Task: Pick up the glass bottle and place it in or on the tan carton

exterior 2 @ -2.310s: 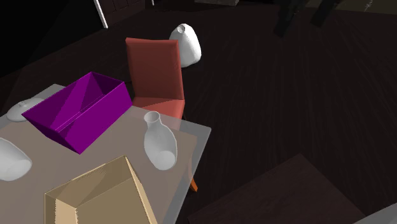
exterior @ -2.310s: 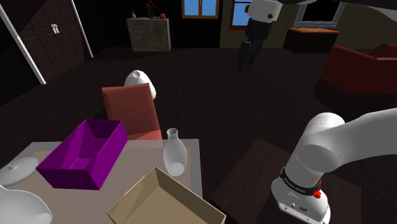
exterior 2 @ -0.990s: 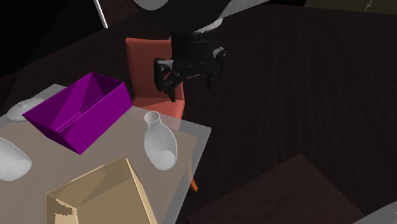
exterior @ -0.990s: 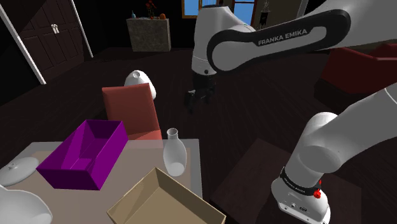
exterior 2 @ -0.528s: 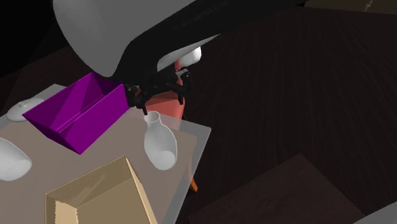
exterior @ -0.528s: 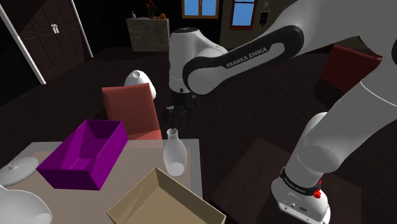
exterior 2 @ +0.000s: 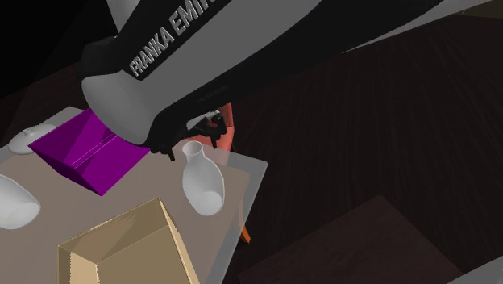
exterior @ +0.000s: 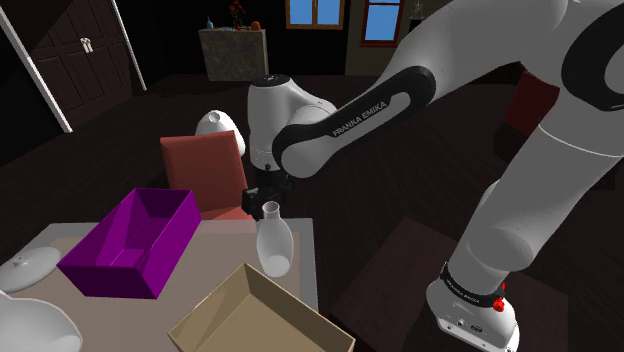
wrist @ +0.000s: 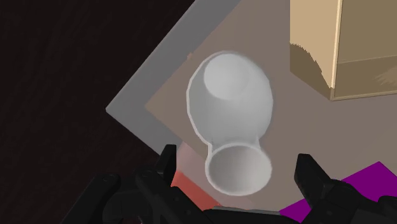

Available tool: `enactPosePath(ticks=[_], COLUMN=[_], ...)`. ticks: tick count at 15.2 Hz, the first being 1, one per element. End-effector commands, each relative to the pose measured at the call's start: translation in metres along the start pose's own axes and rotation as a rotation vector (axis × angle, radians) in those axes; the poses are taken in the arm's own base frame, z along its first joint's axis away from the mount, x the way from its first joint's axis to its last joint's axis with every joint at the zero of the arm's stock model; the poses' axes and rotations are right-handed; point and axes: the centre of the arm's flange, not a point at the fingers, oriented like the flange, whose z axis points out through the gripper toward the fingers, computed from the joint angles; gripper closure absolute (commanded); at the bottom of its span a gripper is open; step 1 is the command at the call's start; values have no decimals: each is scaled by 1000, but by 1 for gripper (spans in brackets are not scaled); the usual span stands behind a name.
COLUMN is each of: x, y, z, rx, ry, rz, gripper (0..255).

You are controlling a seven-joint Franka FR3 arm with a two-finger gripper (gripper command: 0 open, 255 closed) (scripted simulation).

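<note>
One tan carton (exterior: 255,312) (exterior 2: 121,248) (wrist: 356,51) lay open-topped at the nearest end of the table (exterior: 306,250) (exterior 2: 243,173) (wrist: 273,35), at 7 o'clock from the bottle in the shoulder view and close to it without touching. The bottle (exterior: 274,245) (exterior 2: 201,184) (wrist: 232,95), drawn pale grey and translucent with a round belly and a flared mouth, stood upright on the table near its corner. The gripper (exterior: 263,199) (exterior 2: 193,144) (wrist: 236,164) hung at 12 o'clock from the bottle, directly over its mouth. In the wrist view the two black fingers (wrist: 167,159) stood spread apart, one on each side of the bottle's rim, with a clear gap between each finger and the rim; nothing was clasped. A purple open bin (exterior: 130,240) (exterior 2: 85,153) sat on the table at 9 o'clock from the bottle, well apart from it. Beyond the table edge, at 11 o'clock from the bottle in the shoulder view, stood a red chair (exterior: 205,170), partly hidden by the white arm. Behind the chair, a white vase (exterior: 218,123) rested on the dark floor. Farthest back, at 12 o'clock, a grey cabinet (exterior: 233,54) stood to the left of two blue-lit windows (exterior: 313,11).
</note>
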Motion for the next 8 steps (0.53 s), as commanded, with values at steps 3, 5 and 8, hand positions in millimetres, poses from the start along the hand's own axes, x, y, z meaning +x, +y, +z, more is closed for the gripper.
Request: enactPosePath(ticks=[3, 5, 8], x=[0, 0, 0], y=[-1, -1, -1], z=[19, 19, 19], rx=[0, 0, 0], ry=[0, 0, 0], rz=[0, 0, 0], gripper=[0, 0, 0])
